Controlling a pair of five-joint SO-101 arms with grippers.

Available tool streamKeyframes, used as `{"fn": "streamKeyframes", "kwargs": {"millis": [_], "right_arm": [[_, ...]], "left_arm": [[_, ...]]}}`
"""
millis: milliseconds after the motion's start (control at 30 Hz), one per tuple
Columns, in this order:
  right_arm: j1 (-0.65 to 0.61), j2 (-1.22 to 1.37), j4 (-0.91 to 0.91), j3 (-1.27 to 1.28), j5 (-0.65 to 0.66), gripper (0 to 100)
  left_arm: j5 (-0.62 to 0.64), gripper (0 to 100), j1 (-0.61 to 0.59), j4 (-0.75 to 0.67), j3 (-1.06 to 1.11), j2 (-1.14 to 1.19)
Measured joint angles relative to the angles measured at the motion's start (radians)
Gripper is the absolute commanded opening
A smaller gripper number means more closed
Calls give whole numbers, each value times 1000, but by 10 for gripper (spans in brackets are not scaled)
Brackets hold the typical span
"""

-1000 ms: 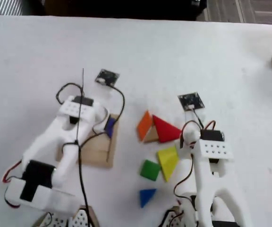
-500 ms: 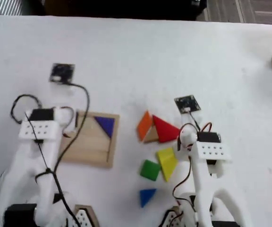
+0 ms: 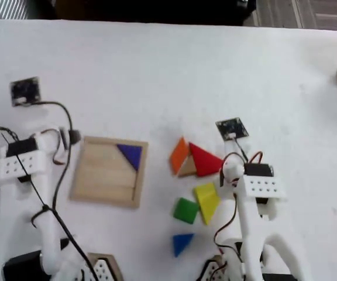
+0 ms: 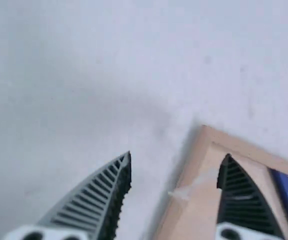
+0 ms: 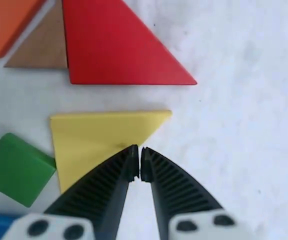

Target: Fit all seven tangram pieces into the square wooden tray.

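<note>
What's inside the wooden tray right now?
One blue triangle, set in the far corner of the wooden tray on the side toward the red triangle. The rest of the floor is bare wood. Nothing covers the tray from above, so no piece is hidden.

Robotics lab setup, by the look of it: plain white bench point(image 3: 174, 64), two white printed arms (left arm point(image 3: 22, 199), right arm point(image 3: 262, 228)), exposed wiring point(image 3: 63, 126), a bare circuit board point(image 3: 231, 128).
</note>
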Motion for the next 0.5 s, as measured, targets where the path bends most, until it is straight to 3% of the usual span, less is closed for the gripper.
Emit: {"fn": "streamKeyframes", "kwargs": {"millis": [500], "right_arm": [[0,0,0,0,0,18]], "left_arm": [[51,286,-28,20,0,-8]]}}
